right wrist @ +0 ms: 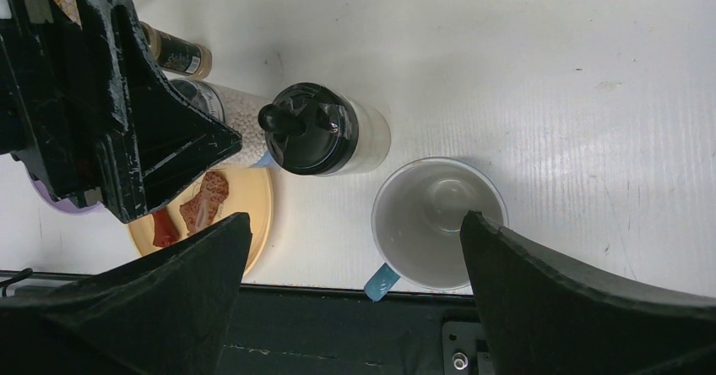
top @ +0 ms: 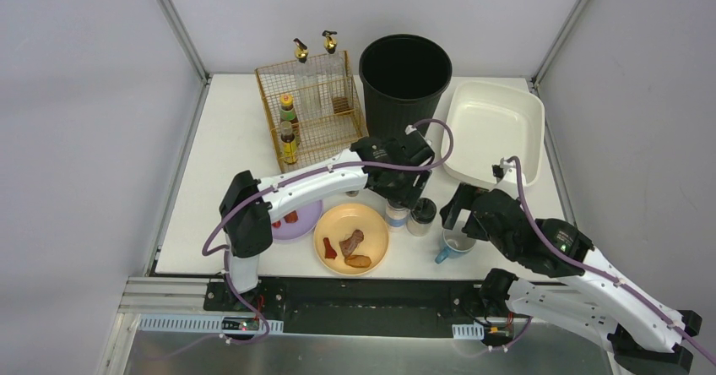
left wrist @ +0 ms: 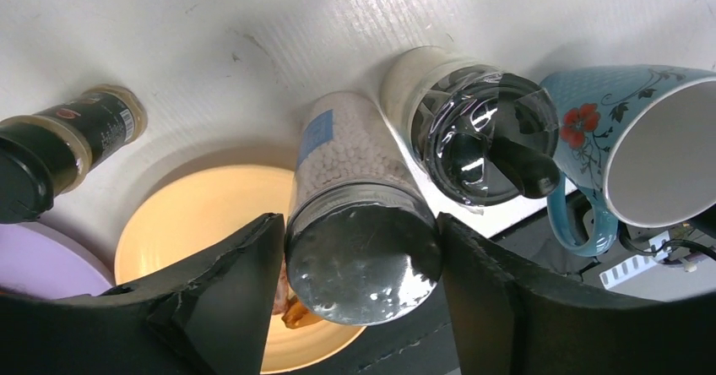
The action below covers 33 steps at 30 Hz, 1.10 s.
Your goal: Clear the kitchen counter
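The white kitchen counter [top: 219, 181] holds several items near its front edge. My left gripper [top: 397, 191] is closing on a clear jar of white beads [left wrist: 359, 223] with a grey lid; both fingers are at its sides and the jar [top: 395, 215] stands upright. A black-lidded shaker [top: 420, 215] stands just right of it and also shows in the left wrist view [left wrist: 485, 134]. My right gripper [right wrist: 355, 223] is open and empty above a blue floral mug [right wrist: 439, 223], which sits at the counter's front edge [top: 456, 244].
A yellow plate [top: 333, 223] with food scraps and a purple plate [top: 295, 223] lie front left. A small dark bottle [left wrist: 67, 138] stands on the counter. A wire basket of bottles [top: 312, 109], a black bin [top: 404, 79] and a white tub [top: 494, 130] stand at the back.
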Each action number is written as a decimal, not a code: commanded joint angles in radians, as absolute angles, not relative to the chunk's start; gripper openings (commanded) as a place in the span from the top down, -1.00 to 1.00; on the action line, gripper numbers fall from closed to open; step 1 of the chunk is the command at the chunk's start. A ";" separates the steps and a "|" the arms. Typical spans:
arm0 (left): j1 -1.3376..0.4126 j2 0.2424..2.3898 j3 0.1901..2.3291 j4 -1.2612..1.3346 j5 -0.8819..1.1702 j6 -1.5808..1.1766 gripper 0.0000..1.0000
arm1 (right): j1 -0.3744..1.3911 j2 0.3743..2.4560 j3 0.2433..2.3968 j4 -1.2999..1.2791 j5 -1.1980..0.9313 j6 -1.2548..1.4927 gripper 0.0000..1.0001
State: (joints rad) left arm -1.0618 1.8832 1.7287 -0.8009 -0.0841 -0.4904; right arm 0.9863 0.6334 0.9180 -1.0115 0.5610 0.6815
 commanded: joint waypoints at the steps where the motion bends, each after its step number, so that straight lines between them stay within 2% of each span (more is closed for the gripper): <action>1: -1.074 1.884 1.761 -0.839 -0.126 -0.496 -0.23 | 0.990 0.630 0.919 -0.986 0.559 0.700 -0.98; 4: -1.074 1.877 1.752 -0.842 -0.135 -0.493 0.09 | 0.990 0.630 0.918 -0.985 0.557 0.701 -0.98; 8: -1.073 1.859 1.752 -0.854 -0.157 -0.487 0.68 | 0.990 0.630 0.913 -0.979 0.555 0.701 -0.98; 12: -1.073 1.819 1.781 -0.880 -0.212 -0.469 1.00 | 0.991 0.632 0.919 -0.979 0.555 0.698 -0.98; 23: -1.048 1.671 1.937 -0.948 -0.364 -0.402 1.00 | 0.991 0.639 0.926 -0.966 0.549 0.688 -0.98; 33: -0.839 1.617 2.015 -0.955 -0.341 -0.378 1.00 | 0.990 0.643 0.932 -0.953 0.540 0.674 -0.98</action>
